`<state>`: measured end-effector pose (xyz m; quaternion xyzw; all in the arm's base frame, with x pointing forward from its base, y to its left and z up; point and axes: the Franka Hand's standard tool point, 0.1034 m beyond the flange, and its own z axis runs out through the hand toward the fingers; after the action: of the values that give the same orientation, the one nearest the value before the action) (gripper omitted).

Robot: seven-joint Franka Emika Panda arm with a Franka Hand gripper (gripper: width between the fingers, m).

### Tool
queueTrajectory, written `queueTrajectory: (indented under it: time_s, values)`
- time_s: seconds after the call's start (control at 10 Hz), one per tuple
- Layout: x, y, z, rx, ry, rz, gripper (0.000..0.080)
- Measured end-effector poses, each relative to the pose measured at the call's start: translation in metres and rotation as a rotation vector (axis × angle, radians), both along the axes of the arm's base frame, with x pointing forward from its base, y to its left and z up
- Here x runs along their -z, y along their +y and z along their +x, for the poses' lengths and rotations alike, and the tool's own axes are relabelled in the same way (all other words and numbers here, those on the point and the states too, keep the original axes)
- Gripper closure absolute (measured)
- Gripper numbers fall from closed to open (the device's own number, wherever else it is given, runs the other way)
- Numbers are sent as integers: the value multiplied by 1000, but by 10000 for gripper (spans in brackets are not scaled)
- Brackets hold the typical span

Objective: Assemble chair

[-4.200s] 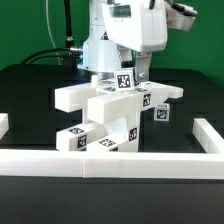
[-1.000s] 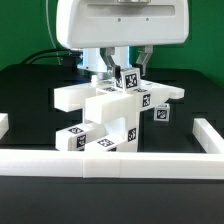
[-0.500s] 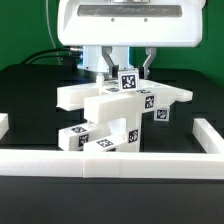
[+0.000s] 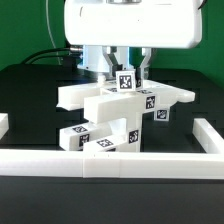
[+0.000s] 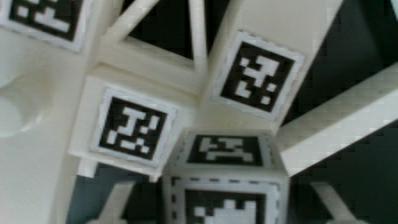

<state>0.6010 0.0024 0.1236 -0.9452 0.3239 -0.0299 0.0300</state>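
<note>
The chair (image 4: 105, 100), a cluster of joined white pieces with black-and-white tags, stands in the middle of the black table. My gripper (image 4: 127, 72) comes down on it from above. Its two fingers (image 4: 108, 66) flank a tagged block (image 4: 127, 81) at the top of the chair and are shut on it. In the wrist view the same block (image 5: 222, 200) sits between the fingers (image 5: 118, 195), and several tagged chair faces (image 5: 134, 125) fill the picture beyond it. The lower legs (image 4: 82, 137) rest near the front rail.
A long white border rail (image 4: 110, 163) runs along the front, and its side arm (image 4: 210, 132) stands at the exterior view's right. A short white end (image 4: 3, 124) shows at the left edge. Black cables (image 4: 50, 55) hang behind.
Over the last second the chair's upper flat pieces turned a little with the gripper. The gripper body shifted slightly to the exterior view's right. The gripper closed on the block.
</note>
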Motion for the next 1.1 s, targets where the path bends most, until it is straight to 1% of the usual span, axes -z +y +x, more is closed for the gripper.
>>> queueTrajectory:
  time_s: [0.2,0.4,0.5,0.7,0.8,0.9,1.0,1.1]
  values:
    - [0,0,0,207,4,51,515]
    - [0,0,1,407,13,78,515]
    - [0,0,1,491,19,85,515]
    - [0,0,1,548,21,89,515]
    - [1,1,1,548,22,89,432]
    - [0,1,1,507,21,84,432]
    - [-2,4,3,466,17,79,251]
    - [-4,8,5,412,8,69,181]
